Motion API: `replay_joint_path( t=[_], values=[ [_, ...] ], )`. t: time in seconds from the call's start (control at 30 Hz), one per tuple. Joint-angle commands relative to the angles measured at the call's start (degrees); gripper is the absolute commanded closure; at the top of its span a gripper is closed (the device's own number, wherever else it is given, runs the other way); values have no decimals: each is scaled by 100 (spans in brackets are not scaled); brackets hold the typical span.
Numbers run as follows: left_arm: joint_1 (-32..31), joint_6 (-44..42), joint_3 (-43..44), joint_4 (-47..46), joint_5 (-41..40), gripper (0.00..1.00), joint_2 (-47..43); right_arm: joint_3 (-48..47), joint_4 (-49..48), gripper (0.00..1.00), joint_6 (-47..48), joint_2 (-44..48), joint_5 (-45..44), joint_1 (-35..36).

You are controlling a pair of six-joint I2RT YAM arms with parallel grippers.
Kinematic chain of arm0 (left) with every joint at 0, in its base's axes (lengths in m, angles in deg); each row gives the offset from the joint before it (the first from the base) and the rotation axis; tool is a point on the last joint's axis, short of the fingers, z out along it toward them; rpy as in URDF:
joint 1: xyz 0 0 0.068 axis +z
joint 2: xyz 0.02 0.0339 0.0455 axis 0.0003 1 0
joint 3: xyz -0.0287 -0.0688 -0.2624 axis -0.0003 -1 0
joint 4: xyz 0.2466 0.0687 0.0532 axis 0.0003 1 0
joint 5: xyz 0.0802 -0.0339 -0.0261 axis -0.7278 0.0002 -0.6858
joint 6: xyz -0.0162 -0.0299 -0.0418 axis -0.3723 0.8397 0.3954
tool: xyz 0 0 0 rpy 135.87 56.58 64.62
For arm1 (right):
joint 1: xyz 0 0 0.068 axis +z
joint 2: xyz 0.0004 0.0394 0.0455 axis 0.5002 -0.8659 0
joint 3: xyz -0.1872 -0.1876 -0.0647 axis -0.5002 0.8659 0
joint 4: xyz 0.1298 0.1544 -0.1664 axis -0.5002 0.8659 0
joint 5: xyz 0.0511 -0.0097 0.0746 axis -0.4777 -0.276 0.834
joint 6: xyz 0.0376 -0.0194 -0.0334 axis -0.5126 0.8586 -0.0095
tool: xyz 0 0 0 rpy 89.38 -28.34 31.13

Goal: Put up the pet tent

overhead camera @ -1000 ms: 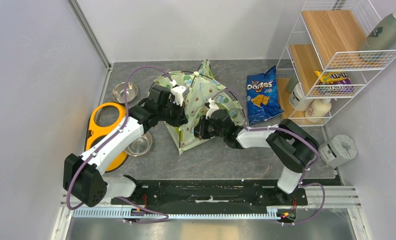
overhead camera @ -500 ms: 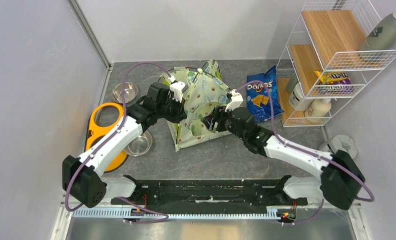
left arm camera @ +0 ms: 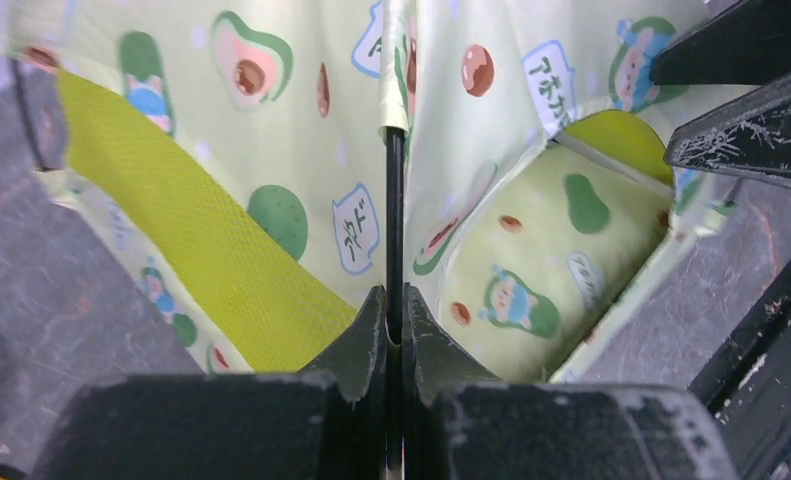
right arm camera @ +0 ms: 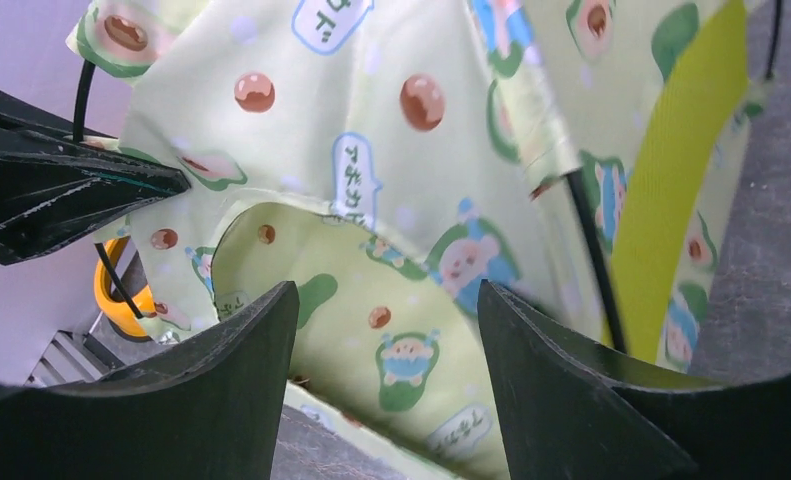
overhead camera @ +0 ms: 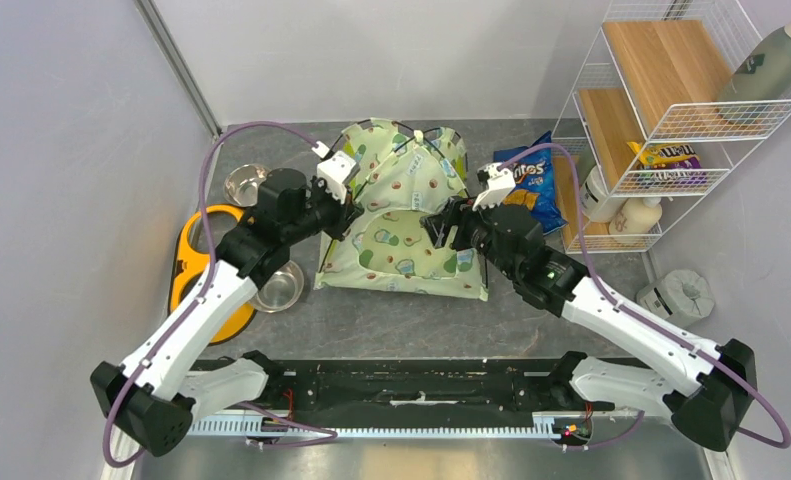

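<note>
The pet tent [overhead camera: 401, 215] stands spread out as a low dome at the middle back of the table, cream-green with avocado print and lime panels. My left gripper [overhead camera: 346, 213] is at its left side, shut on a thin black pole [left arm camera: 394, 210] that runs up into a fabric sleeve; the jaws [left arm camera: 394, 312] pinch the pole between them. My right gripper [overhead camera: 441, 228] is at the tent's right front, open, its fingertips [right arm camera: 289, 300] wide apart with only tent fabric [right arm camera: 411, 250] beyond them. Another black pole [right arm camera: 593, 255] passes just right of it.
A Doritos bag [overhead camera: 529, 180] lies right of the tent. A white wire shelf [overhead camera: 671, 120] with bottles and snacks stands at the far right. An orange feeder [overhead camera: 206, 262] and two steel bowls [overhead camera: 248, 183] [overhead camera: 279, 288] sit left. A grey round object [overhead camera: 683, 295] is at right.
The tent went from opened out but skewed to a straighter dome. My right gripper let go of it and opened. The left arm lifted its pole.
</note>
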Motion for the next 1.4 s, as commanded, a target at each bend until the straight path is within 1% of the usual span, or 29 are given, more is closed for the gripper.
replay_joint_path(
  t=[0.0,0.07,0.13,0.17,0.2,0.27,0.3,0.33,0.37,0.43,0.5,0.53,0.6,0.8,0.9,0.93,1.0,1.13,1.27,1.37],
  values=[
    [-26,-411,-286,-1290,45,98,-407,-425,298,26,291,183,-63,16],
    [-24,-363,-563,-1387,-41,98,-445,-442,305,26,300,196,21,12],
    [-32,-246,-1019,-1524,-340,98,-445,-434,299,26,316,163,165,10],
    [-29,-180,-1195,-1521,-417,93,-425,-436,301,25,338,126,278,12],
    [-28,-74,-1381,-1507,-461,81,-415,-451,338,25,350,83,416,13],
    [-26,165,-1617,-1507,-556,66,-415,-531,458,23,403,1,811,12],
    [-24,268,-1700,-1507,-602,54,-438,-576,527,23,414,-53,1046,11],
    [-24,332,-1747,-1515,-664,48,-455,-610,571,22,447,-98,1225,12],
    [-26,335,-1786,-1515,-738,43,-474,-659,643,22,477,-128,1471,12],
    [-24,337,-1825,-1541,-834,35,-538,-741,786,21,477,-167,1558,12],
    [-26,337,-1809,-1550,-929,30,-609,-763,855,21,487,-115,1424,12],
    [-24,339,-1786,-1557,-981,29,-640,-773,882,21,492,-60,1303,12],
    [-29,340,-1748,-1577,-1065,28,-714,-834,984,21,510,35,840,12],
    [-26,336,-1516,-1434,-1160,28,-768,-1237,1540,21,807,148,100,12],
    [-24,338,-1447,-1338,-1133,33,-750,-1351,1784,22,1040,53,-330,-10],
    [-24,339,-1447,-1323,-1132,35,-744,-1385,1889,24,1096,-17,-448,-42],
    [-24,509,-1464,-1307,-1089,39,-736,-1434,2019,33,1251,-174,-415,-130],
    [-25,542,-1463,-1204,-992,53,-705,-1502,2151,50,1396,-580,-53,-372],
    [-24,577,-1482,-1216,-994,65,-685,-1515,2055,57,1502,-963,316,-424],
    [-24,633,-1444,-1266,-1017,69,-561,-1621,1915,60,1499,-1244,376,-451]
  ],
)
